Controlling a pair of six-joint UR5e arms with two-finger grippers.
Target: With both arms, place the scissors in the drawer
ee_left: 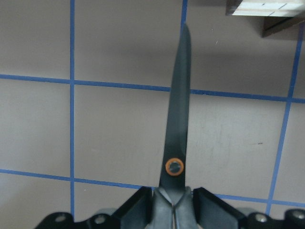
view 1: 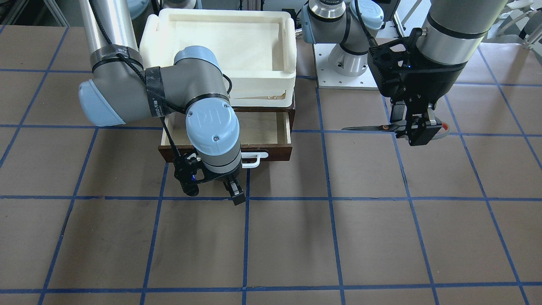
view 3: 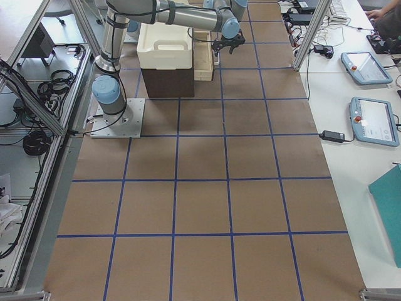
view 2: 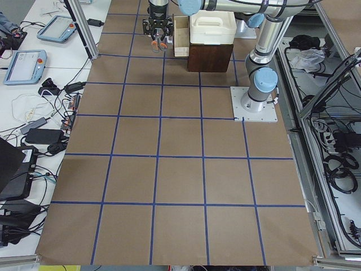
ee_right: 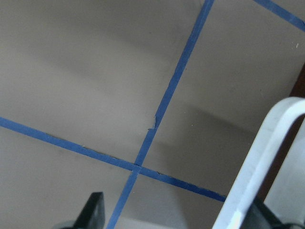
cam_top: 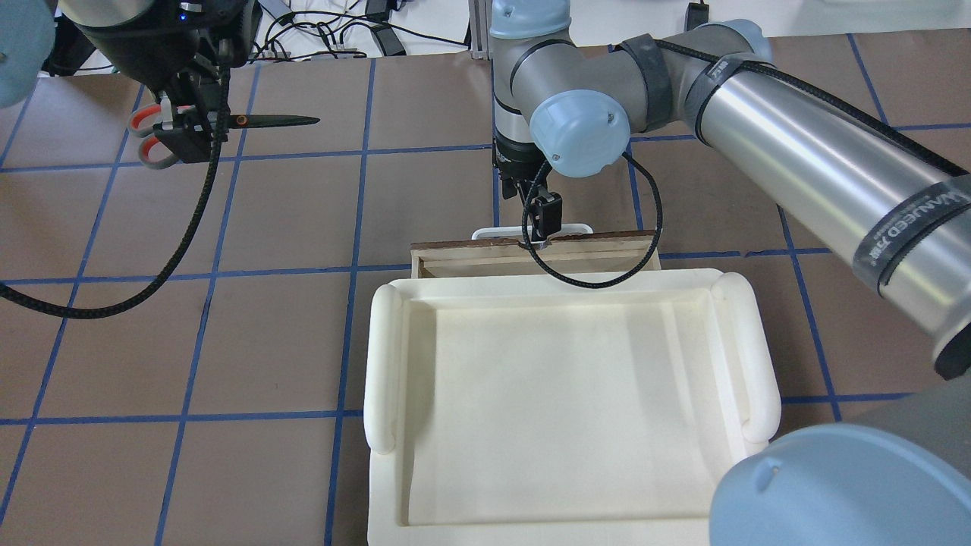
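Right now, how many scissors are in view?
1. The scissors are in the left end effector, apart from the open drawer. The right arm hides part of the drawer's inside.

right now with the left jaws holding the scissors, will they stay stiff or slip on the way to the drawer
Probably stiff: the scissors jut level from the left jaws, with no sag in the steel blades. The grip sits just behind the pivot on the handles, so they might twist if the tip knocks the drawer rim.

Robotics lab: blue-taped grid table (view 2: 180,180), teach pendants (view 3: 374,120), loose cables (view 2: 338,164), aluminium framing (view 2: 82,28)
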